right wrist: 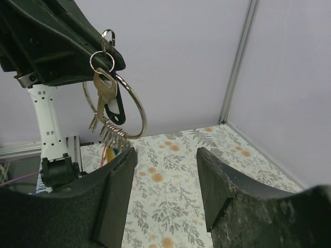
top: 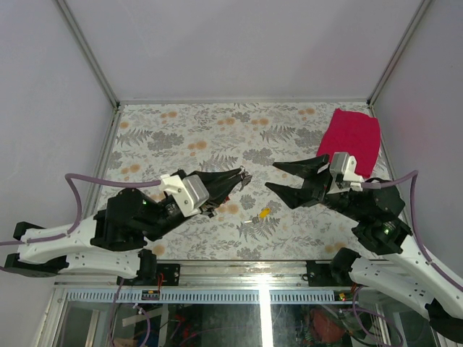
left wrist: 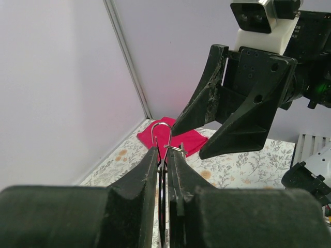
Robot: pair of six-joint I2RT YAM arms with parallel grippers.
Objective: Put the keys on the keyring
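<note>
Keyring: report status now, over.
Left gripper shut on keyring, held off the table. Keys hanging from it. Right gripper open, empty, facing it. One yellow-headed key loose on table; keyring between grippers.

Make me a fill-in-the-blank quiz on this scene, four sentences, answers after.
The left claw is shut on the ____.
The right claw faces it with jaws ____.
One loose key lying on the table has a ____ head.
The cloth at the table's far right corner is ____.
Missing: keyring; open; yellow; red.
</note>
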